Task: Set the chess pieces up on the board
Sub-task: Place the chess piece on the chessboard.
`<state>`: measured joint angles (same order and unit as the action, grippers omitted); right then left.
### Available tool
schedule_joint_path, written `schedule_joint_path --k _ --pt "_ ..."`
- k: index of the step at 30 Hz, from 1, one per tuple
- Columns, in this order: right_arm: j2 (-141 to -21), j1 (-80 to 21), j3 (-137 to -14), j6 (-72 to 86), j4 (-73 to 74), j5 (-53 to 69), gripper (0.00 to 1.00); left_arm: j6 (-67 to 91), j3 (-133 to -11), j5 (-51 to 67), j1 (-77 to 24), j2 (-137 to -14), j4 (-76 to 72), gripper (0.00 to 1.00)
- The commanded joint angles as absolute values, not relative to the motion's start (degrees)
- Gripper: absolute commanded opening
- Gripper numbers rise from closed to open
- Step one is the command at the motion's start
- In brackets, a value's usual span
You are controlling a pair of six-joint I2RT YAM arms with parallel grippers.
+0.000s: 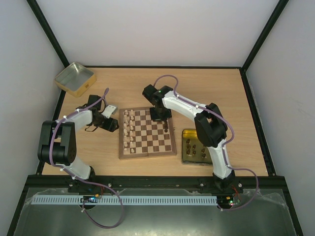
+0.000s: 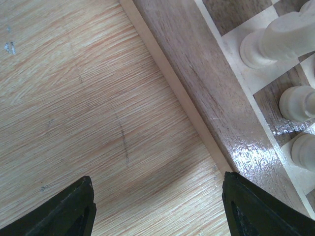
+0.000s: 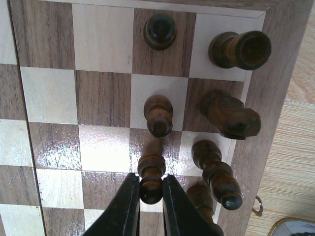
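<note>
The board lies mid-table, with pale cream pieces in two files along its left side. My right gripper is over the board's far right corner, shut on a dark pawn that stands on a square. Several dark pieces stand around it near the board's rim. My left gripper is open and empty, low over the table just left of the board's rim; cream pieces show beyond that rim.
A gold tin with several dark pieces lies right of the board. Another gold tin sits at the far left corner. Black frame posts and white walls enclose the table.
</note>
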<state>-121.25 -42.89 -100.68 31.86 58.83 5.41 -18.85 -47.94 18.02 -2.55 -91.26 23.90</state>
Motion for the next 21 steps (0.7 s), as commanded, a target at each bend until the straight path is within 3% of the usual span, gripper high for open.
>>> schedule_joint_path --k 1,21 --pt "-121.8 -43.2 -102.3 30.9 59.2 4.0 0.11 -19.2 -47.5 19.0 -2.1 -91.0 24.7 0.70" --pt "-120.4 -43.2 -103.0 31.0 59.4 4.8 0.16 -19.3 -47.5 19.0 -2.1 -91.1 24.7 0.70"
